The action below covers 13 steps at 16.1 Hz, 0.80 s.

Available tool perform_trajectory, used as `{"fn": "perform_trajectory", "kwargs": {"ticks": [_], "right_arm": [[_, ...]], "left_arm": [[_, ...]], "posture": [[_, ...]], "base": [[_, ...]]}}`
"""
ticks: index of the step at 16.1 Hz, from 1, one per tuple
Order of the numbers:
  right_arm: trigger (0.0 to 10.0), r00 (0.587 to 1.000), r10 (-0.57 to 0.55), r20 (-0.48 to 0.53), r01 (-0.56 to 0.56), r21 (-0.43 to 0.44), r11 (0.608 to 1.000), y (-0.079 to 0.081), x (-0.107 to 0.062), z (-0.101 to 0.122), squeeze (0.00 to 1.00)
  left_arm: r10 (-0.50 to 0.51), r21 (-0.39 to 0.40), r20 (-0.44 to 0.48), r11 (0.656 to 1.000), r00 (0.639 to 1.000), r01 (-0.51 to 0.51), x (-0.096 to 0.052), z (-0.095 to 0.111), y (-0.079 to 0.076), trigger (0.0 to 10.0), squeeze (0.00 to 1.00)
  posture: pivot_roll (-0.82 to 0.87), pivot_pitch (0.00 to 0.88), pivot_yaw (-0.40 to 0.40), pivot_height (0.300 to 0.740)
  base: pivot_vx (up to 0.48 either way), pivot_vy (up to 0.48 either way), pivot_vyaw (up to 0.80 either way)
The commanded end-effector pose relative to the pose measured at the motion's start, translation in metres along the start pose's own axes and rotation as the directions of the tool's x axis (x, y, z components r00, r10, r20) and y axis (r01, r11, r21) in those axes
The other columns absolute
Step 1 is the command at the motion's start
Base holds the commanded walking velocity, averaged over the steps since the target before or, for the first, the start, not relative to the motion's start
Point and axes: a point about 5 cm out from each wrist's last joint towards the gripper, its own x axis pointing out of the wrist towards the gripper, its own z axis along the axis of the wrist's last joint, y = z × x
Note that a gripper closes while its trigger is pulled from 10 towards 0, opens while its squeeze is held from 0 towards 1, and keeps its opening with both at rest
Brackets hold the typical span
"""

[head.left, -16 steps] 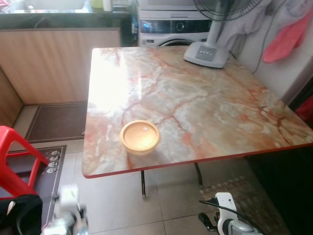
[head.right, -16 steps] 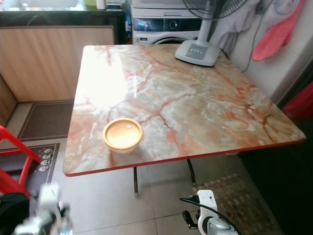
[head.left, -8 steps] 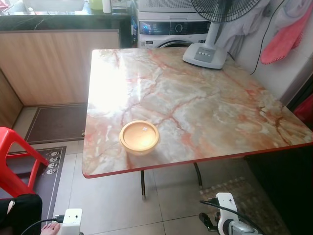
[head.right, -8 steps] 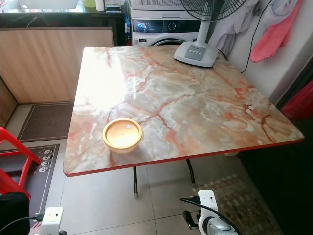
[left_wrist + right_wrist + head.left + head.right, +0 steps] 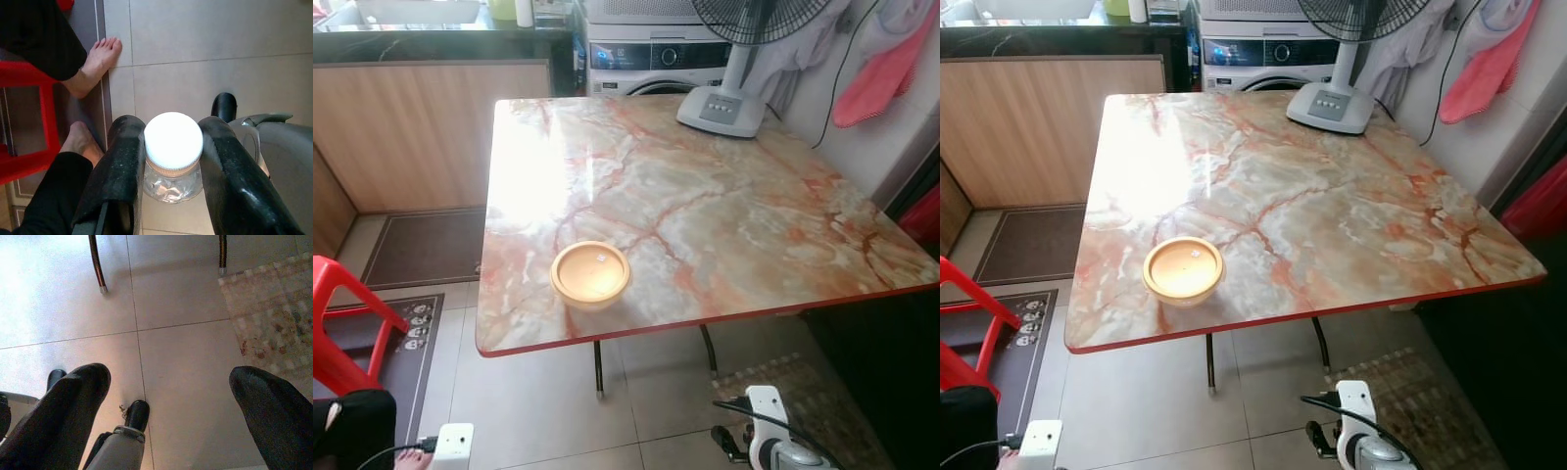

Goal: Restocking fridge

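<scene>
My left gripper (image 5: pixel 171 128) hangs low over the tiled floor, shut on a clear bottle with a white screw cap (image 5: pixel 173 147); the black fingers (image 5: pixel 122 161) press on both sides of its neck. The left arm's white wrist (image 5: pixel 451 446) shows at the bottom left of the eye views. My right gripper (image 5: pixel 168 377) is open over bare tiles with nothing between its fingers; its arm (image 5: pixel 770 446) hangs below the table's front edge. A tan bowl (image 5: pixel 591 273) sits near the front left of the marble table (image 5: pixel 724 215).
A person's bare feet (image 5: pixel 95 63) and black trouser leg are close beside my left gripper, next to a red stool (image 5: pixel 347 323). A fan base (image 5: pixel 722 106) stands at the table's far end, a washing machine (image 5: pixel 656 54) behind it. A patterned rug (image 5: pixel 274 308) lies under the table.
The left arm, blurred and higher a second ago, has dropped lower at the bottom left and steadied. The camera has shifted slightly. The right arm has not moved.
</scene>
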Motion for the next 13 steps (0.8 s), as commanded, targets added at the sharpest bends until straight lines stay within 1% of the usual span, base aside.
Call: {"fn": "perform_trajectory", "kwargs": {"ticks": [1, 2, 7, 10, 13], "right_arm": [[10.0, 1.0, 0.0, 0.001, 0.0, 0.013, 1.0, 0.0, 0.0, 0.0, 0.0], [10.0, 1.0, -0.001, 0.006, 0.001, 0.017, 1.0, 0.0, 0.0, 0.0, 0.0], [10.0, 1.0, -0.005, 0.006, 0.005, 0.016, 1.0, -0.001, 0.0, 0.001, 0.0], [10.0, 1.0, -0.003, 0.006, 0.003, 0.015, 1.0, 0.0, 0.0, 0.001, 0.0], [10.0, 1.0, -0.003, 0.005, 0.003, 0.014, 1.0, -0.001, 0.0, 0.002, 0.0]], "left_arm": [[0.013, -0.008, -0.044, 1.0, 0.999, -0.013, -0.001, -0.01, 0.0, 10.0, 0.0], [0.012, -0.017, -0.06, 1.0, 0.998, -0.013, -0.001, -0.015, 0.0, 10.0, 0.0], [0.012, -0.026, -0.083, 1.0, 0.996, -0.014, -0.002, -0.024, 0.004, 10.0, 0.0], [0.015, -0.017, -0.094, 1.0, 0.995, -0.017, -0.003, -0.029, 0.006, 10.0, 0.0], [0.008, -0.018, -0.097, 1.0, 0.995, -0.01, -0.003, -0.029, 0.005, 10.0, 0.0]], "posture": [[0.15, 0.0, -0.075, 0.74], [0.15, 0.0, -0.076, 0.74], [0.15, 0.0, -0.076, 0.74], [0.15, 0.0, -0.076, 0.74], [0.15, 0.0, -0.076, 0.74]], "base": [[0.0, 0.0, 0.0], [0.0, 0.262, 0.0], [0.0, 0.301, 0.0], [0.0, 0.0, 0.0], [0.0, 0.0, 0.0]]}}
